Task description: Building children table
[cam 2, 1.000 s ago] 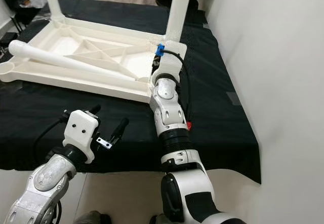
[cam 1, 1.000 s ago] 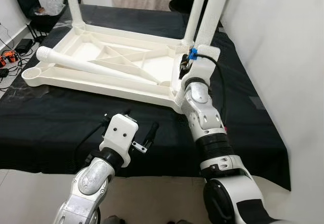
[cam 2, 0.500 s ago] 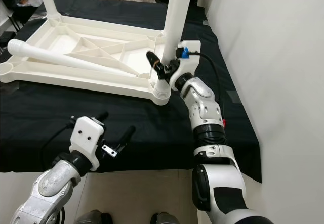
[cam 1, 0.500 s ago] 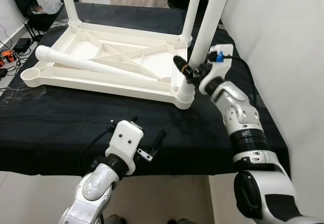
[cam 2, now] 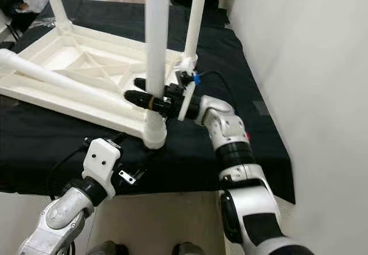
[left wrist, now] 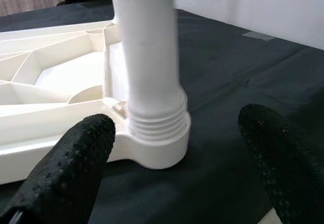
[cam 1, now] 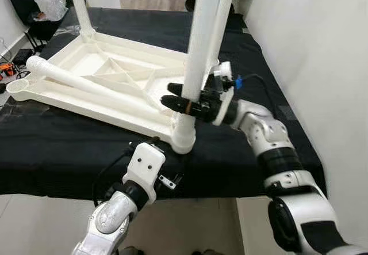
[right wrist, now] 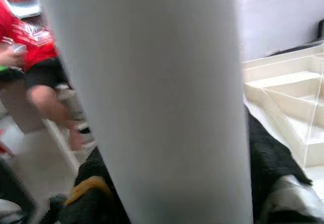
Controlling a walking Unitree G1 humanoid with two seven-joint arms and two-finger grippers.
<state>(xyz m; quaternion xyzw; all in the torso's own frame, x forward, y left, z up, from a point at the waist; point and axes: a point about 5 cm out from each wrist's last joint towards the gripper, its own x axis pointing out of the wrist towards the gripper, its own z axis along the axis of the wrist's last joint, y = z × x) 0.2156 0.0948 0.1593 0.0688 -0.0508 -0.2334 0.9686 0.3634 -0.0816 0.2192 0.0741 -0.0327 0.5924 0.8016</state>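
A white plastic children's table point(cam 1: 69, 96) lies upside down on a black cloth. One leg point(cam 1: 198, 42) stands upright in the near right corner socket point(left wrist: 157, 138). My right gripper point(cam 1: 179, 95) reaches in from the right and is shut on this leg a little above the socket; the leg point(right wrist: 152, 107) sits between its fingers. My left gripper point(left wrist: 177, 158) hangs low at the cloth's front edge, open wide, with its fingers point(left wrist: 71, 168) pointing at the socket. A loose leg point(cam 1: 92, 86) lies across the underside. The near left socket point(cam 1: 16, 87) stands empty.
Two more legs stand at the far left corner point(cam 1: 80, 7) and far right corner point(cam 2: 195, 19). A white wall point(cam 1: 322, 48) runs close along the right. A black chair with a plastic bag point(cam 1: 46, 4) stands at the far left. A person in red point(right wrist: 30, 47) stands beyond.
My right gripper swung round from beside the corner and closed on the near right leg. My left gripper barely moved. The camera has shifted too.
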